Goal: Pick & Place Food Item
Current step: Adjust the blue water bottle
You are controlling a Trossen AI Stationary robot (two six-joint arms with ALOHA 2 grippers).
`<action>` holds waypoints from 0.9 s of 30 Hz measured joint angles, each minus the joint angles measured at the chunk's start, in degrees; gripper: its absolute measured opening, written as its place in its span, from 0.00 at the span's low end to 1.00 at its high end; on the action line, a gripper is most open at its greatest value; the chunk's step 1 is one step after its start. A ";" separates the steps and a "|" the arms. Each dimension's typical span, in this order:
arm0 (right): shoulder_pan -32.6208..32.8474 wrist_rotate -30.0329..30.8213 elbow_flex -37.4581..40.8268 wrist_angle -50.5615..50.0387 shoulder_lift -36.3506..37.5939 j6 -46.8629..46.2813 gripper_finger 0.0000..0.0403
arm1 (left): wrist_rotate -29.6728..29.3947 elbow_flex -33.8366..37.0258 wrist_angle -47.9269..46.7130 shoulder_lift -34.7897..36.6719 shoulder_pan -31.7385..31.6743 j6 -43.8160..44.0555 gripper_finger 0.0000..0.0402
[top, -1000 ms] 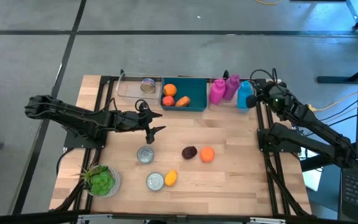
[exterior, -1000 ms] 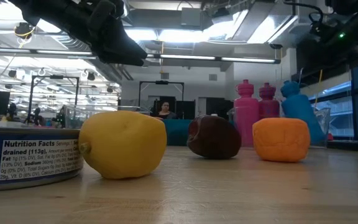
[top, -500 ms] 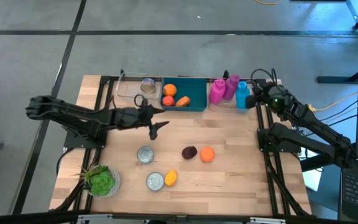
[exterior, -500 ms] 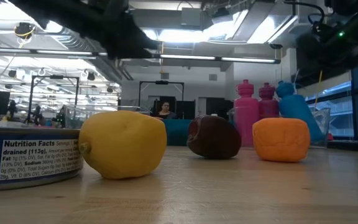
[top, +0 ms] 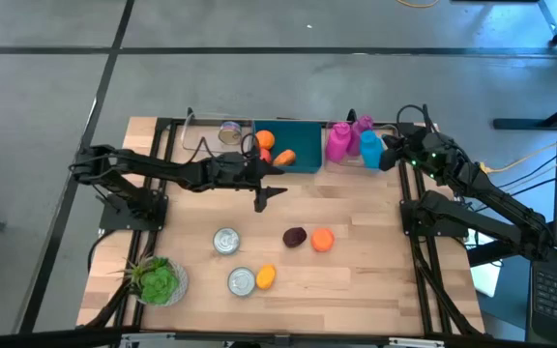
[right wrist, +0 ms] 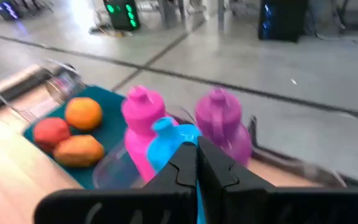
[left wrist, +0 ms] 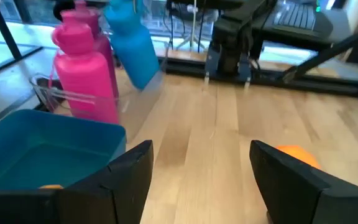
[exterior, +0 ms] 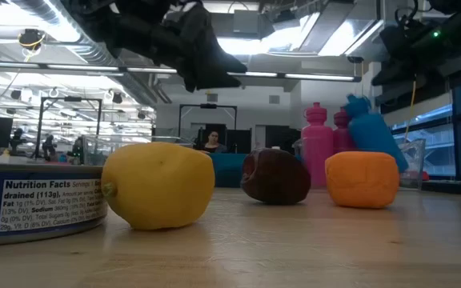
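- the left gripper (top: 262,194) has its jaws spread with nothing between them, hanging over bare wood just in front of the teal rectangular plastic bin (top: 303,159); the right gripper (top: 387,155) has its jaws pressed together, right by the tilted blue plastic bottle (top: 371,147), though whether it is pushing the bottle cannot be told.
- the pale wooden slatted table (top: 356,280) fills the black frame; beyond it lie a grey floor and, in the low view, a lit workshop with a person far off.
- the bin holds three orange-red food pieces (top: 272,150), probably as the drop place.
- two pink plastic bottles (top: 338,143) stand beside the blue one in a clear tray.
- loose food lies mid-table, likely awaiting pickup: a round orange fruit (top: 322,240), a dark plum-like piece (top: 295,237), a yellow lemon (top: 266,276).
- the open jaws seem ready for a reach toward the fruit.
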State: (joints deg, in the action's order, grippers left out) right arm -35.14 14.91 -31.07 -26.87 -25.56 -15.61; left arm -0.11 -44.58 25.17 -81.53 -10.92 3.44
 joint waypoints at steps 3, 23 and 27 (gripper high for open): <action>0.00 -0.85 -0.02 2.33 -0.04 0.91 0.00 | 0.06 -0.69 0.20 -1.92 0.00 -0.63 0.65; 0.00 -6.12 9.10 24.35 -4.18 1.00 0.00 | 0.16 -0.67 0.35 -2.79 0.02 -0.19 0.65; 0.00 -6.81 11.22 28.95 -4.31 0.74 0.00 | 0.19 -0.65 0.35 -2.79 0.02 -0.19 0.65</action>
State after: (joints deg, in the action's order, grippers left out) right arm -35.14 8.10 -19.85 2.08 -29.87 -14.87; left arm 0.08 -45.23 25.52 -84.31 -10.90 3.25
